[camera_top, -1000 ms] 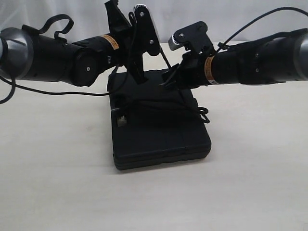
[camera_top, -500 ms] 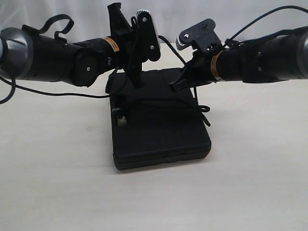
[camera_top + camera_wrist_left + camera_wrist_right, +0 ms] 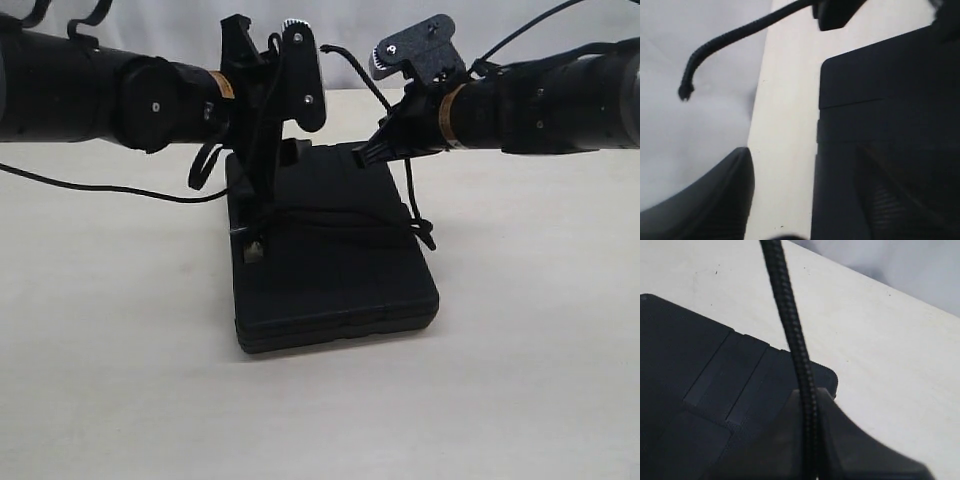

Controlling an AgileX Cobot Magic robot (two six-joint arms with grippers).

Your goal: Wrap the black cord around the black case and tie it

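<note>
On the pale surface [image 3: 520,360], about midway between its left and right edges and closer to the far edge than the near one: black case [image 3: 335,270], lying flat, lid up, grooved lines running along its length.

Black cord [image 3: 340,215] crosses the lid from side to side, roughly at mid-length of the case. On the case's left side a greyish patch on the case sits near the edge. On the right side the cord bunches into small loops just over the rim, then climbs steeply.

Right claw [image 3: 368,157]: over the far right corner of the case, tips pressed together and pinching the cord. The right wrist view shows the braided strand running straight into the closed tips. A free tail rises past the claw and curves toward the far edge, its end frayed in the left wrist view.

Left claw [image 3: 272,185]: above the far left part of the case, pointing down, fingers spread, nothing between them. Bare surface shows in the gap in its wrist view. Whether a fingertip touches the lid, cannot tell.
</note>
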